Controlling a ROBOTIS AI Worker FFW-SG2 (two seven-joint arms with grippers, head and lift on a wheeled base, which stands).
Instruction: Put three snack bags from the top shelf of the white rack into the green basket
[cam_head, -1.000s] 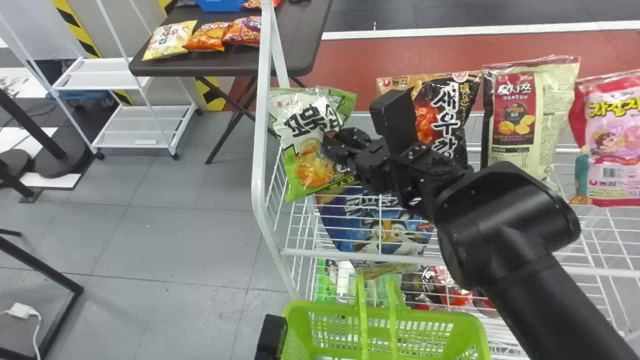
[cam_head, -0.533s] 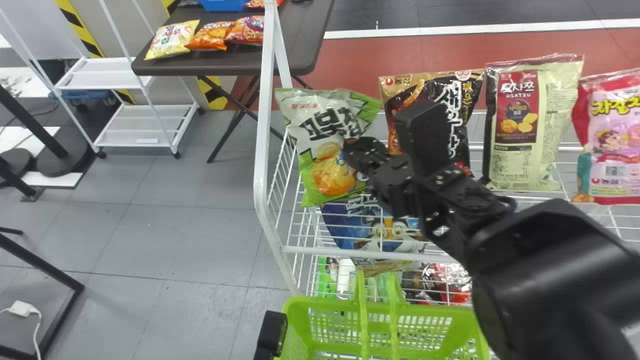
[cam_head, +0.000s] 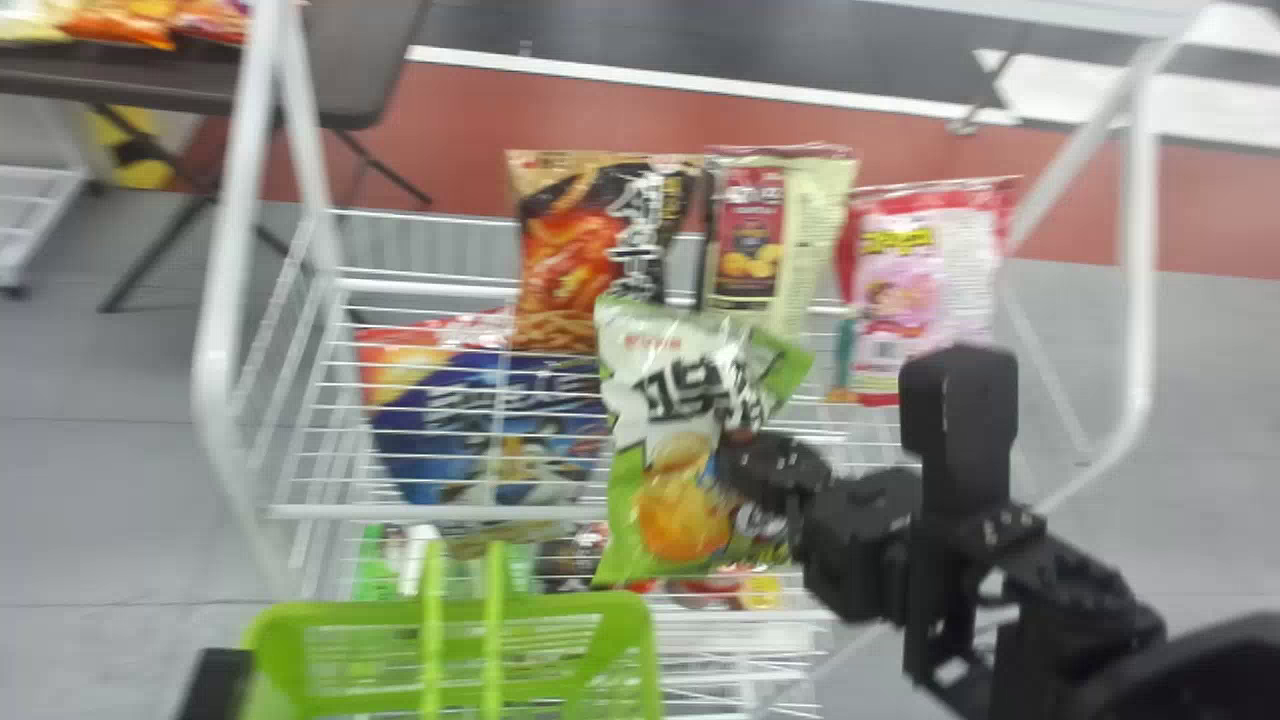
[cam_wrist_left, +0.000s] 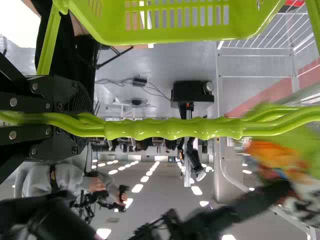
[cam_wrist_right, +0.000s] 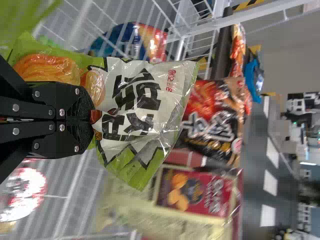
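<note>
1. The right gripper (cam_head: 745, 455), right of centre in the head view, has its jaws pressed together on the white-and-green snack bag (cam_head: 650, 400). The right wrist view shows the film pinched between the fingertips.
2. That bag hangs around the centre of the head view, slightly tilted, its lower edge close to the right corner of the green basket (cam_head: 560, 606) in the picture.
3. The basket sits at the lower left of the frame, in front of the white rack (cam_head: 215, 340).
4. The left gripper (cam_head: 215, 690) is at the bottom left, beside the basket. In the left wrist view its jaws are closed on the basket's green handle (cam_wrist_left: 175, 129), one on each side of it.
5. Three more bags stand in a row across the upper middle: the black-and-orange bag (cam_head: 570, 250), the cream bag (cam_head: 810, 230) and, farthest right, the pink bag (cam_head: 900, 310).
6. A blue bag (cam_head: 420, 430) shows through the rack's wires, left of the pinched one.
7. A dark table (cam_head: 350, 60) reaches into the upper left.
</note>
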